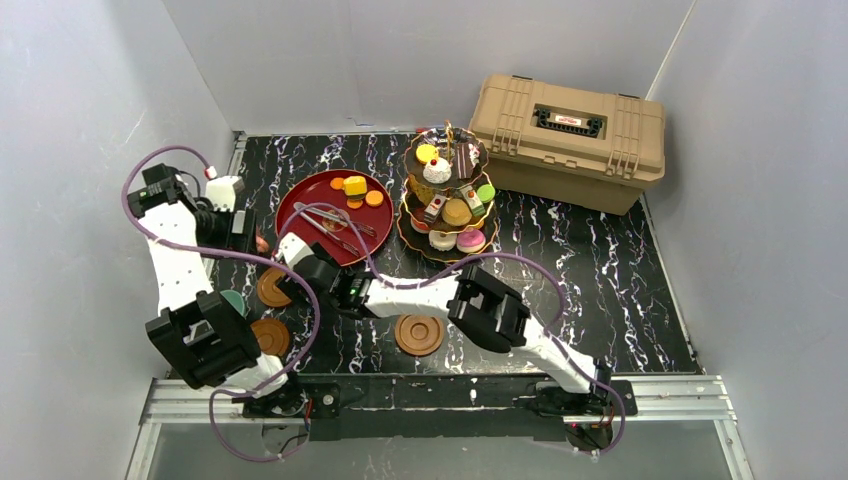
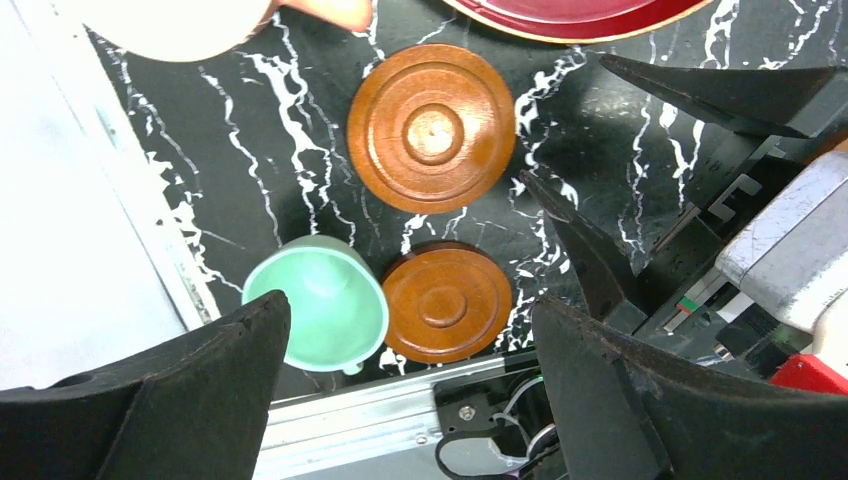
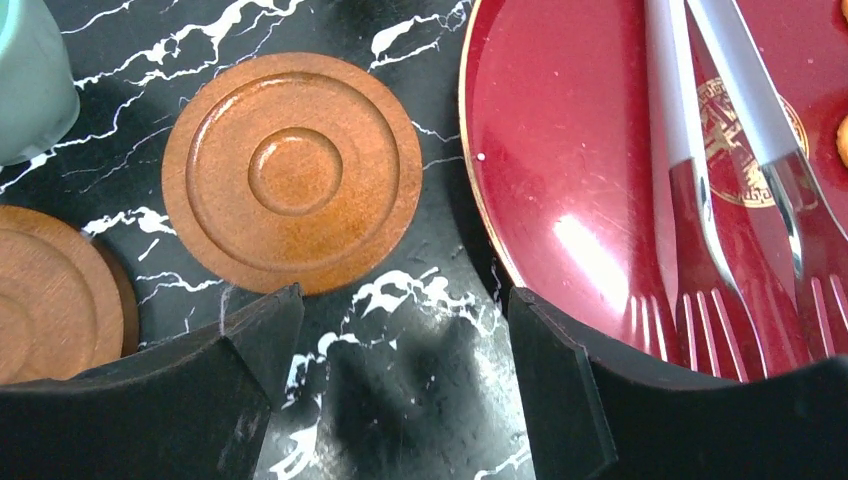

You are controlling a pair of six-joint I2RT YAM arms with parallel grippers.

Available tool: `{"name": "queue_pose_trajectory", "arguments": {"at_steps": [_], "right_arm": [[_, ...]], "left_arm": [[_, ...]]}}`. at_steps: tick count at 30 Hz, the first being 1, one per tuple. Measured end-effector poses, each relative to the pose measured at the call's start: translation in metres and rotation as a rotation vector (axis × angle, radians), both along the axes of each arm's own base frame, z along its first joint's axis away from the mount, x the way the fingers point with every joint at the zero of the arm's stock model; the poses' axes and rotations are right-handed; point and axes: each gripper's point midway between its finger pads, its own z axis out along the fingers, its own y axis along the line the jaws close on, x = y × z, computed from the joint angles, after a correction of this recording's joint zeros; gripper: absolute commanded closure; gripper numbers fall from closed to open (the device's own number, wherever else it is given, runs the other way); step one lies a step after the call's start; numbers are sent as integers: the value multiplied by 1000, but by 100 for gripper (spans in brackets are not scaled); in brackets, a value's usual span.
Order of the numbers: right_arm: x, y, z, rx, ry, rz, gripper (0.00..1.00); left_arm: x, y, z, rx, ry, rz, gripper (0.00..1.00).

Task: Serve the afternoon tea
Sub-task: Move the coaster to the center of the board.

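The dark three-tier stand [image 1: 447,190] holds several small pastries. More pastries [image 1: 355,187] lie on a red plate [image 1: 305,200]. Three brown saucers rest on the marble table: one [image 1: 273,287] by the plate, one [image 1: 268,337] near the front and one [image 1: 419,334] in the middle. The teal cup [image 2: 318,302] stands beside the front saucer [image 2: 446,302]. A pinkish cup [image 2: 335,10] shows only at the frame's top edge. My left gripper [image 2: 410,305] hangs open and empty above the cup and saucers. My right gripper [image 3: 405,300] is open and empty over bare table, between a saucer [image 3: 292,172] and the plate [image 3: 600,170].
Metal tongs [image 3: 720,180] lie across the red plate. A tan plastic case [image 1: 570,140] stands at the back right. The metal rail [image 2: 400,420] marks the near table edge. The right arm [image 1: 480,305] stretches across the table's front towards the left.
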Motion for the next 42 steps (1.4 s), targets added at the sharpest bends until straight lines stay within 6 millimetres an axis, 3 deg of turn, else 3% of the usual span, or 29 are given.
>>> {"name": "queue_pose_trajectory", "arguments": {"at_steps": [10,15,26,28,34,42], "right_arm": [[12,28,0,8,-70,15,19],[19,23,-24,-60,-110,7,21],[24,16,-24,-94,-212,-16,26],[20,6,-23,-105,-219,-17,26],[5,-48,-24,-188,-211,-19,29],[-12,-135,-24,-289,-178,-58,32]], "left_arm": [[-18,34,-5,58,45,-42,13],[-27,36,-9,55,67,-70,13],[-35,33,-15,49,94,-120,14],[-38,32,-18,44,107,-130,14],[-42,31,-18,43,117,-154,14],[-53,24,-20,35,128,-202,15]]}}
